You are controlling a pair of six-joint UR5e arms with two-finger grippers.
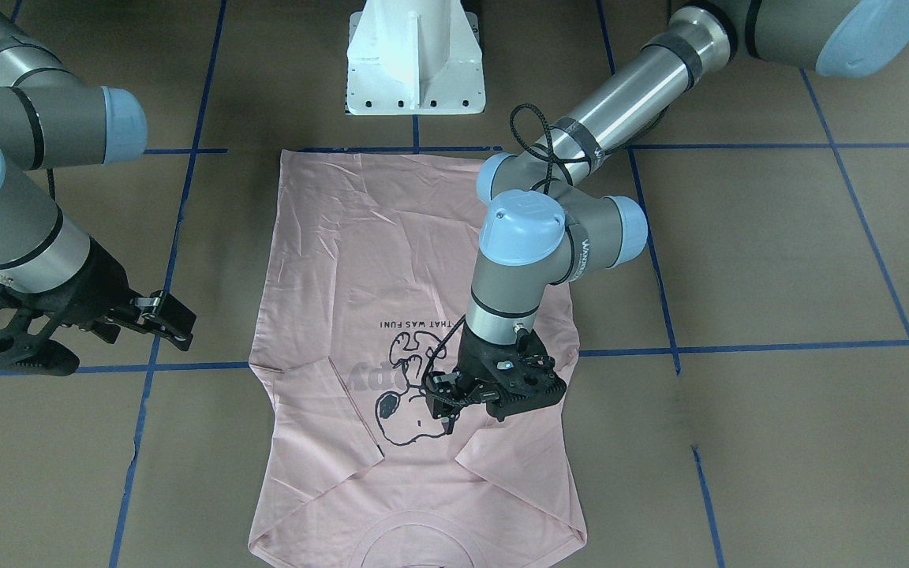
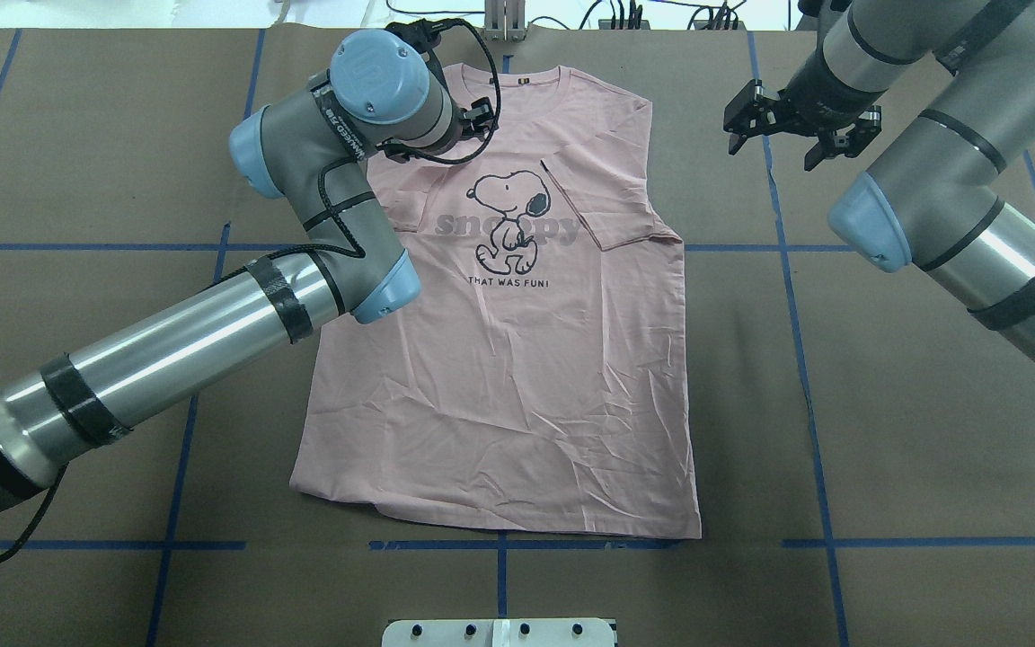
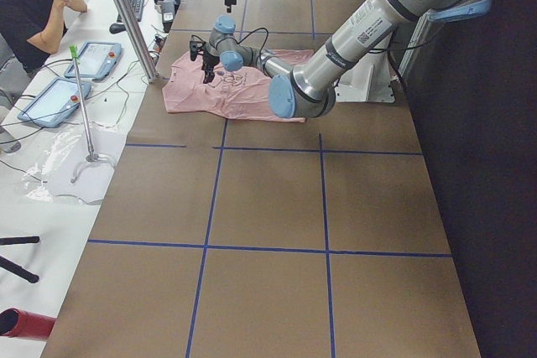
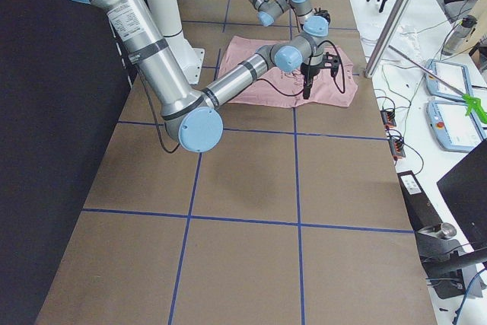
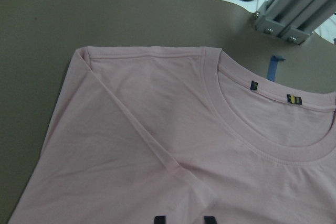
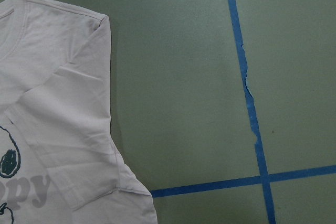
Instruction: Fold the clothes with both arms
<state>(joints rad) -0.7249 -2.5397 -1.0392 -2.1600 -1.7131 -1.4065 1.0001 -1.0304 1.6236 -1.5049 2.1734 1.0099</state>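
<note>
Lying flat mid-table (image 2: 931, 404), the T-shirt (image 2: 517, 377) was spread collar-far. The left gripper (image 1: 445, 406) was held low over its far left shoulder, fingers partly open. The right gripper (image 2: 774, 144) was held spread wide over bare table, right of the folded-in right sleeve (image 2: 612, 211). Uneven grasps could have skewed the fold.

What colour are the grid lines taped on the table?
Blue; the tape lines show best in the right wrist-mounted view.
</note>
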